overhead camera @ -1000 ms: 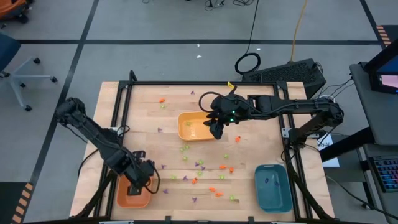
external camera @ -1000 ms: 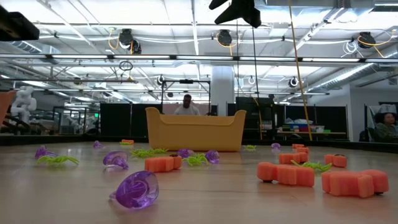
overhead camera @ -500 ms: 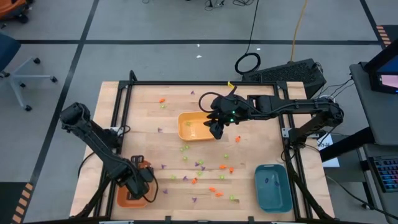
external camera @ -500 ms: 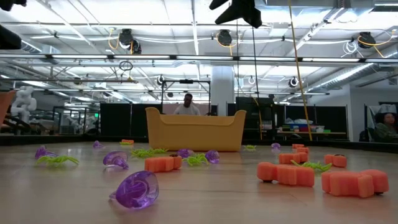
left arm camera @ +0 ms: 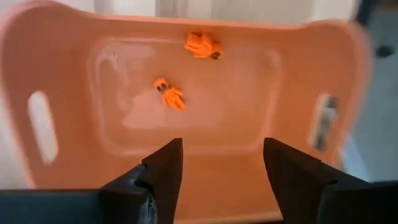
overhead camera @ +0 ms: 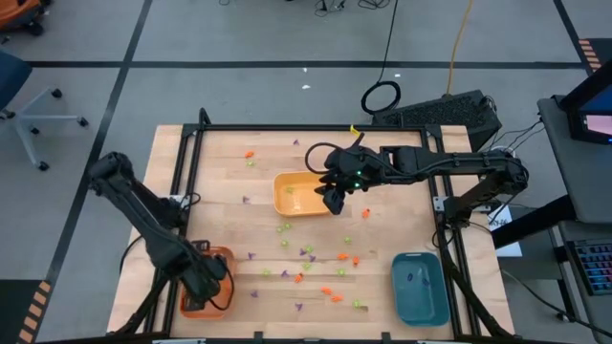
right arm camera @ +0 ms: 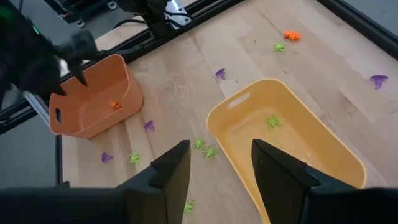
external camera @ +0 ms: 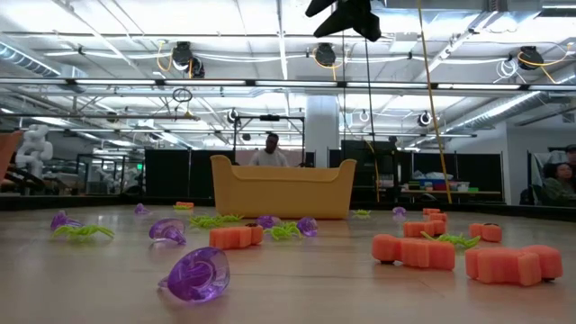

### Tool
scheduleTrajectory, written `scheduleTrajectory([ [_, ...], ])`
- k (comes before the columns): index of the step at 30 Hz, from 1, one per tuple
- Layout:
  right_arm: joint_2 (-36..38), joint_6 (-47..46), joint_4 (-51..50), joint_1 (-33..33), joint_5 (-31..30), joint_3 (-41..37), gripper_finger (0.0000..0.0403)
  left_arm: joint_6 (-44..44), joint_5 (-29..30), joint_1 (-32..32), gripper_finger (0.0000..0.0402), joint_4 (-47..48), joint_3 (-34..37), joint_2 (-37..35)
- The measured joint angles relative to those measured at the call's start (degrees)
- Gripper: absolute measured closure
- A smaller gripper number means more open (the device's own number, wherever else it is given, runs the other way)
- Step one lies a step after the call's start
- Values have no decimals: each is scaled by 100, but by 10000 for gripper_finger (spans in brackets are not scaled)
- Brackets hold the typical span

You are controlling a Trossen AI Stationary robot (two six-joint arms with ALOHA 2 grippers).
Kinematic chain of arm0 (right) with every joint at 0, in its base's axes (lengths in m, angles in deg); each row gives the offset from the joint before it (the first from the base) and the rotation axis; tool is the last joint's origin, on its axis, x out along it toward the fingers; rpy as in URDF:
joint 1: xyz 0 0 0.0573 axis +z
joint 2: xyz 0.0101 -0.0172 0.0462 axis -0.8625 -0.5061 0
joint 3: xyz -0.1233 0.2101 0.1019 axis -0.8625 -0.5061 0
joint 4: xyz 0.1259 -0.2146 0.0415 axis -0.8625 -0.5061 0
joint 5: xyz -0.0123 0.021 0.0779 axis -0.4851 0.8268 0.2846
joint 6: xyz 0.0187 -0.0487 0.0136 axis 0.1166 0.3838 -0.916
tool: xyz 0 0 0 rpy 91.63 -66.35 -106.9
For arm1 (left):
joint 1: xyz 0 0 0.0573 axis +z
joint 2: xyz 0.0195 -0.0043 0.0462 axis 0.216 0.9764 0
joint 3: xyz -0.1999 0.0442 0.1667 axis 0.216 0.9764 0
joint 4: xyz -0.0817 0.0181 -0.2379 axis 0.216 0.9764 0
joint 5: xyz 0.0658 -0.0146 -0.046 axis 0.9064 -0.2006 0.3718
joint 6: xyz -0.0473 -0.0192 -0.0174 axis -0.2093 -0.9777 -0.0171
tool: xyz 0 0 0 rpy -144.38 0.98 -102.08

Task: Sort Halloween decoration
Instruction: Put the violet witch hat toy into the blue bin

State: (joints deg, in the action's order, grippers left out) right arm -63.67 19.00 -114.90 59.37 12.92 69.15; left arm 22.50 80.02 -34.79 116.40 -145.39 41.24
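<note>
Two orange pieces (left arm camera: 171,95) in orange tray (left arm camera: 62,74) | left gripper (left arm camera: 222,165) apparently empty above

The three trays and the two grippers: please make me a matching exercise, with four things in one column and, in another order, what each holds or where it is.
Things:
1. orange tray
2. yellow tray
3. teal tray
4. right gripper

Descriptions:
A. holds one green spider piece
B. at the table's front right corner
C. open and empty, above the yellow tray
D. holds two orange pieces, under the open left gripper

Pairs: 1-D, 2-A, 3-B, 4-C
</note>
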Motion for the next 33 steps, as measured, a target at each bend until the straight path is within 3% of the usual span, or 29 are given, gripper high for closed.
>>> scheduleTrajectory([
  [3, 0, 0, -68, 0, 0, 0, 245, -378, 256, 5, 197, 251, -320, -461],
  [9, 0, -2, -101, 0, -6, 0, 245, -1163, 1326, 151, 224, 772, -813, -1386],
  [17, 0, -546, -101, -46, -15, 0, 245, -1106, 2529, 710, 256, 788, -926, -2095],
  [22, 0, -1135, -148, -50, -208, 0, 245, -160, 2775, 1140, 271, 200, -926, -2188],
  [27, 0, -1814, -454, -57, -492, 0, 245, 1055, 3393, 1652, 285, -711, -926, -2202],
  [33, 0, -2327, -1303, -59, -460, -2, 245, 1968, 3408, 2388, 305, -1354, -926, -2202],
])
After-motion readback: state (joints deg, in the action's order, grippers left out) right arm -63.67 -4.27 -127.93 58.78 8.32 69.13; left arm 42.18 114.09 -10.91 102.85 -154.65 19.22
